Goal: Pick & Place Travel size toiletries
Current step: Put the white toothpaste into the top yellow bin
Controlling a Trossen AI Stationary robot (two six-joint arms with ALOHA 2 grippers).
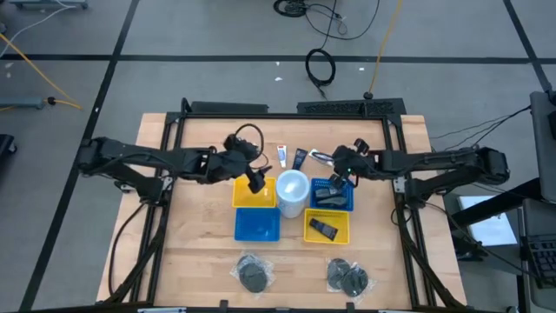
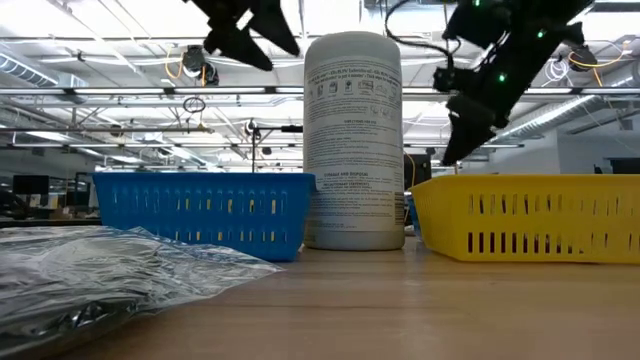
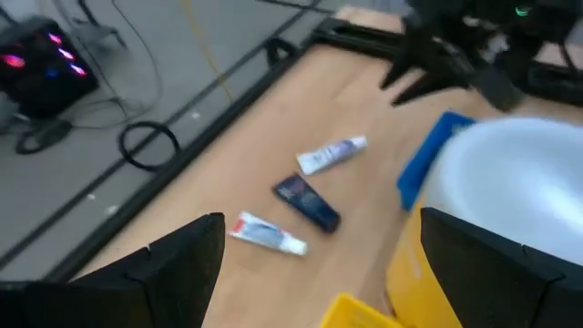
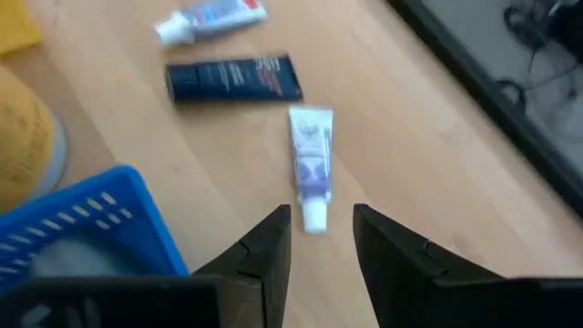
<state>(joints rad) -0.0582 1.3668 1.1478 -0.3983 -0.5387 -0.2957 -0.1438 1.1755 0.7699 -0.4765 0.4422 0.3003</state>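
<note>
Right gripper (image 4: pixel 319 241) above white tube (image 4: pixel 311 159), slightly parted, empty

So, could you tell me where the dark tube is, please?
In the high view the dark tube lies on the table's far side, between two white tubes, behind the tub.

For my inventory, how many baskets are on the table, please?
4, in a block around the white tub: yellow basket to its left, blue basket to its right, blue basket front left, yellow basket front right. None seem hidden.
</note>
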